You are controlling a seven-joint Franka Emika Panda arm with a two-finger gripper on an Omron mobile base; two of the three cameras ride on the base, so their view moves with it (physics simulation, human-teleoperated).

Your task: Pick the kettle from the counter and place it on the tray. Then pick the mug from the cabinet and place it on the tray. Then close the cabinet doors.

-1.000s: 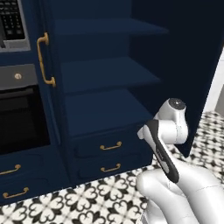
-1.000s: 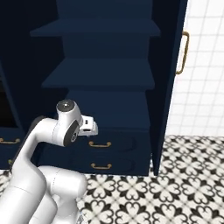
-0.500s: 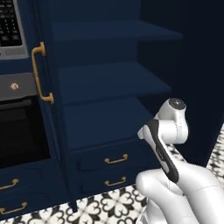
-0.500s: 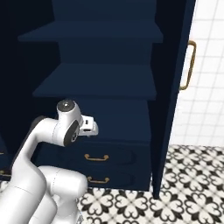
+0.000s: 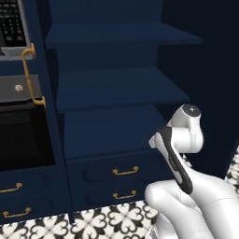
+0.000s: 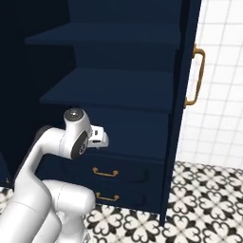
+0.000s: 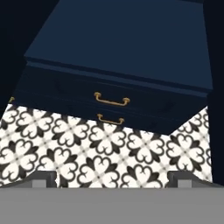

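The navy cabinet (image 5: 112, 88) stands open in front of me, and its shelves (image 6: 114, 90) show nothing on them. Its left door (image 5: 49, 107) carries a brass handle (image 5: 30, 74), and the right door (image 6: 182, 95) stands edge-on with its own handle (image 6: 197, 76). Two lower drawers (image 7: 111, 100) sit below the shelves. My gripper (image 7: 113, 179) is open and holds nothing, with its fingertips (image 7: 46, 177) wide apart over the floor before the drawers. The arm (image 6: 71, 137) is folded low in front of the cabinet. The kettle, mug, tray and counter are out of view.
A black-fronted oven (image 5: 23, 140) with a keypad panel (image 5: 11, 23) above it stands left of the cabinet. Black-and-white patterned floor tiles (image 7: 87, 148) lie below. A white tiled wall (image 6: 223, 95) runs to the right of the right door.
The whole picture has grown and shifted, so the base has driven closer to the cabinet. The arm holds the same folded pose, and the gripper stays open.
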